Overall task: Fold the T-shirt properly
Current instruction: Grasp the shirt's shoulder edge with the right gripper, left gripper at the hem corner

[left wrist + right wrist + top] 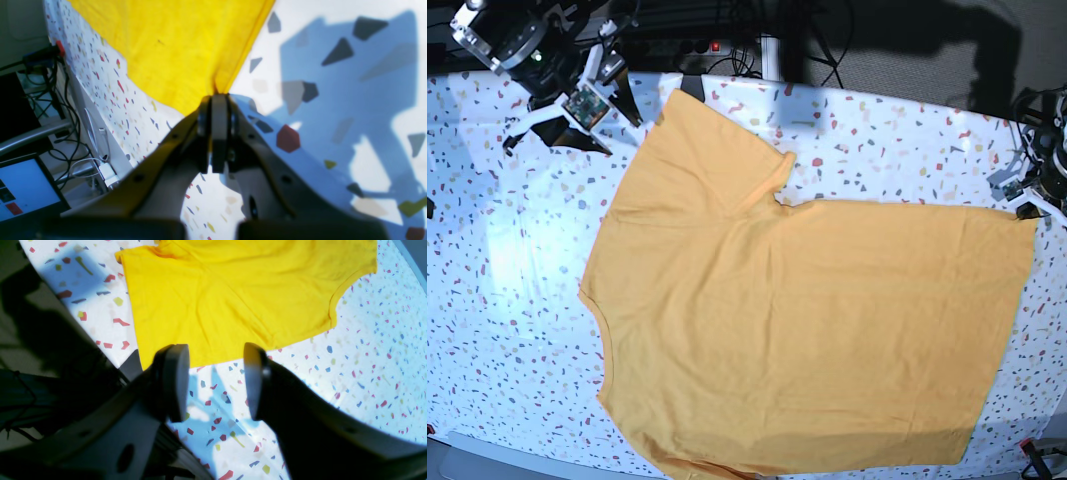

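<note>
The orange-yellow T-shirt [807, 330] lies spread flat on the speckled white table [507, 260], plain side up, with no lettering showing. At the right edge my left gripper [1030, 208] sits on the shirt's far hem corner. In the left wrist view its jaws [220, 100] are shut on that corner of the yellow cloth [173, 50]. My right gripper [625, 136] hovers at the back left, just off the sleeve. In the right wrist view it [213, 383] is open, nothing between its pads, with the sleeve edge [233, 296] just beyond the fingertips.
Cables and a power strip [717, 45] run behind the table's back edge. Off the table's side, the left wrist view shows a screen [26, 186], tangled cables [60, 100] and a white charger [108, 173]. The shirt's lower hem reaches the front edge.
</note>
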Motion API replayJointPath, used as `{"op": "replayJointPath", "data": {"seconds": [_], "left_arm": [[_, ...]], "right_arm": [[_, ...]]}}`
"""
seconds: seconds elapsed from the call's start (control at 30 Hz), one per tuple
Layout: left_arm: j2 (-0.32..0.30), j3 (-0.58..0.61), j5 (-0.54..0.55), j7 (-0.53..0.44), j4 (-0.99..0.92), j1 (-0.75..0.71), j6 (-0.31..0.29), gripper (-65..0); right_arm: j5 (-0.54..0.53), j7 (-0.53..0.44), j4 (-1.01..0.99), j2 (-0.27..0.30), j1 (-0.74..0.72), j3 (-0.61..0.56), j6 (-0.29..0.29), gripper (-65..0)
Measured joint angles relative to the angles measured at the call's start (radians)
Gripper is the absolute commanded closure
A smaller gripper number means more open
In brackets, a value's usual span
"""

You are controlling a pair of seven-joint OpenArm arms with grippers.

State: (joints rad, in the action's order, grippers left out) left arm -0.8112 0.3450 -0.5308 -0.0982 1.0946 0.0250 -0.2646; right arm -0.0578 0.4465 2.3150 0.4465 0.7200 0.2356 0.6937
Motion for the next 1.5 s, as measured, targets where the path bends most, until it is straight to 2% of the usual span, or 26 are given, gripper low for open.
{"op": "replayJointPath", "data": {"seconds": [0.1,0.23,0.43,0.53,0.77,1.0,1.13,1.3,1.37,1.5], "left_arm": [[0.0,0.0,0.0,0.0,0.0,0.0,0.0,0.0],[0.0,0.0,0.0,-0.002,0.0,0.0,0.0,0.0],[0.001,0.0,0.0,-0.003,0.0,0.0,0.0,0.0],[0.002,0.0,0.0,-0.003,0.0,0.0,0.0,0.0],[0.002,0.0,0.0,-0.004,0.0,0.0,0.0,0.0],[0.002,0.0,0.0,-0.004,0.0,0.0,0.0,0.0],[0.003,0.0,0.0,-0.004,0.0,0.0,0.0,0.0],[0.003,0.0,0.0,-0.004,0.0,0.0,0.0,0.0],[0.003,0.0,0.0,-0.004,0.0,0.0,0.0,0.0],[0.003,0.0,0.0,-0.004,0.0,0.0,0.0,0.0]], "right_arm": [[0.072,0.0,-0.023,-0.014,0.0,-0.011,0.0,-39.6],[0.154,-0.094,-0.069,-0.034,-0.003,-0.093,0.0,-39.6],[0.327,-0.095,-0.192,-0.04,-0.106,-0.271,0.003,-39.6],[0.397,-0.1,-0.257,-0.064,-0.158,-0.339,-0.031,-39.5],[0.423,-0.098,-0.394,-0.067,-0.236,-0.467,-0.034,-39.4],[0.45,-0.105,-0.45,-0.092,-0.288,-0.483,-0.092,-38.8],[0.449,-0.105,-0.45,-0.096,-0.288,-0.483,-0.114,-28.0],[0.449,-0.101,-0.45,-0.096,-0.288,-0.483,-0.114,-25.1],[0.449,-0.097,-0.454,-0.096,-0.288,-0.483,-0.114,-18.8],[0.449,-0.071,-0.462,-0.095,-0.289,-0.483,-0.114,-2.1]]}}
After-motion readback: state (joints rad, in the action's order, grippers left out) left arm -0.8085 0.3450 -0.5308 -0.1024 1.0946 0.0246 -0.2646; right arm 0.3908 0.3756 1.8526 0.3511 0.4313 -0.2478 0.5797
